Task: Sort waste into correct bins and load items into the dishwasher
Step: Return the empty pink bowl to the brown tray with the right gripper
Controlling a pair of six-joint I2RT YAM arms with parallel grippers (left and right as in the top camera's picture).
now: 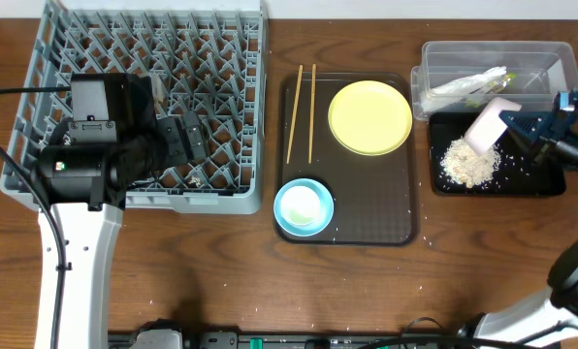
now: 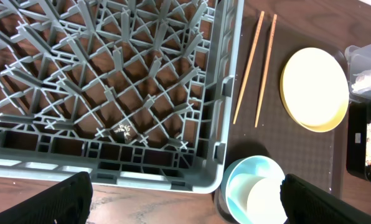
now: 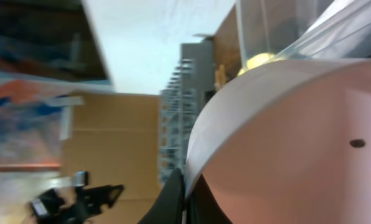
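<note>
My right gripper [image 1: 510, 121] [image 3: 188, 186] is shut on the rim of a white bowl [image 1: 488, 126] [image 3: 285, 137] and holds it tilted above the black tray [image 1: 541, 179]. A heap of beige crumbs [image 1: 468, 160] lies in that tray. The clear tub [image 1: 551, 58] behind it holds a crumpled white napkin [image 1: 459, 89] and a green-yellow wrapper [image 1: 481, 89]. My left gripper [image 1: 187, 136] [image 2: 192, 205] is open and empty over the front of the grey dish rack [image 1: 221, 58] [image 2: 111, 74]. The yellow plate [image 1: 369, 117] [image 2: 314, 87], two chopsticks [image 1: 302, 111] [image 2: 254, 68] and the blue bowl [image 1: 287, 218] [image 2: 238, 177] with a white cup [image 1: 305, 204] [image 2: 266, 199] inside it lie apart.
The plate, chopsticks and blue bowl rest on a flat brown tray [image 1: 367, 204] [image 2: 297, 155] between the rack and the bins. A few crumbs are scattered on it. Bare wooden table [image 1: 221, 281] runs along the front. The rack holds no dishes.
</note>
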